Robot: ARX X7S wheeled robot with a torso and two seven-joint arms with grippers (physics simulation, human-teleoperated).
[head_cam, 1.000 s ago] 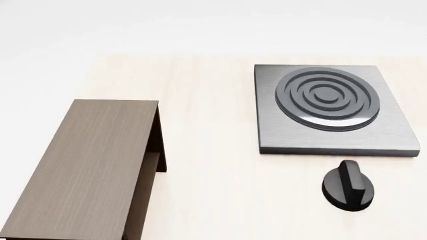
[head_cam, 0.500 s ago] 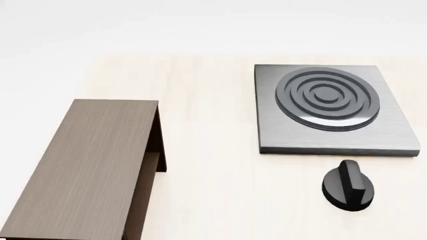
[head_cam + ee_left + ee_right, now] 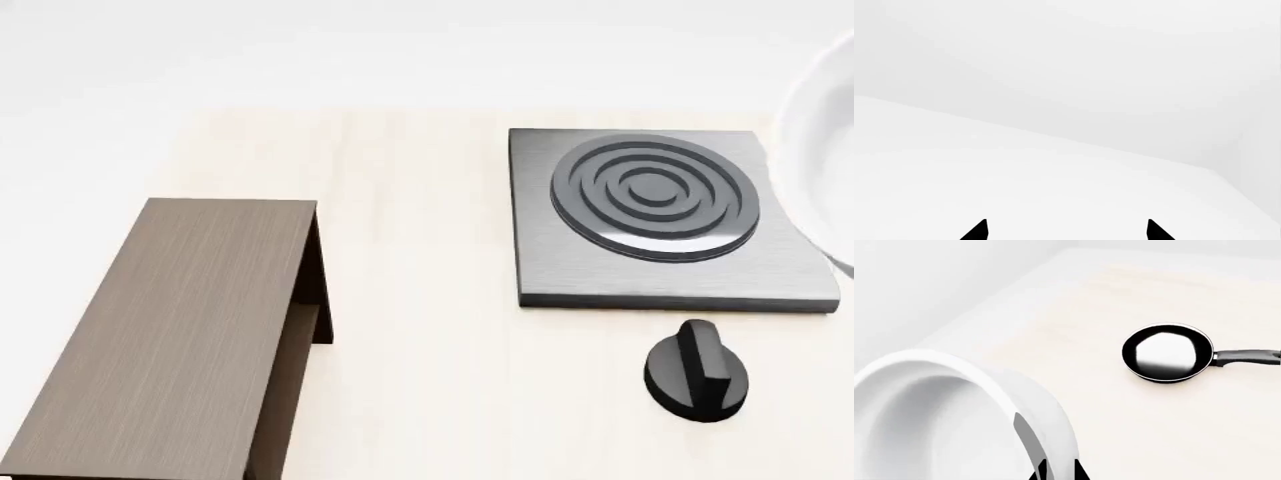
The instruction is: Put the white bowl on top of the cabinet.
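Bowl [image 3: 954, 410]: white, held by the right hand [image 3: 1054, 471], one finger inside the wall and one outside, clamped on the rim; off the desk [image 3: 427, 200], at the head view's far right edge.
Cabinet [image 3: 174, 330]: well apart from that hand, top bare.
Left hand [image 3: 1066, 231]: tips apart, holding nothing.
Pan [image 3: 1166, 353]: beyond the right hand, on the desk.
Step, by my reading: carry. Next move: take the bowl past the stove plate [image 3: 654, 215] and knob [image 3: 694, 372], then lower it level onto the cabinet.

A grey stove plate [image 3: 654, 220] is seen at the upper right of the head view on the pale bench [image 3: 427, 340], a black knob [image 3: 695, 370] just below it. A black frying pan [image 3: 1167, 353] is shown in the right wrist view.
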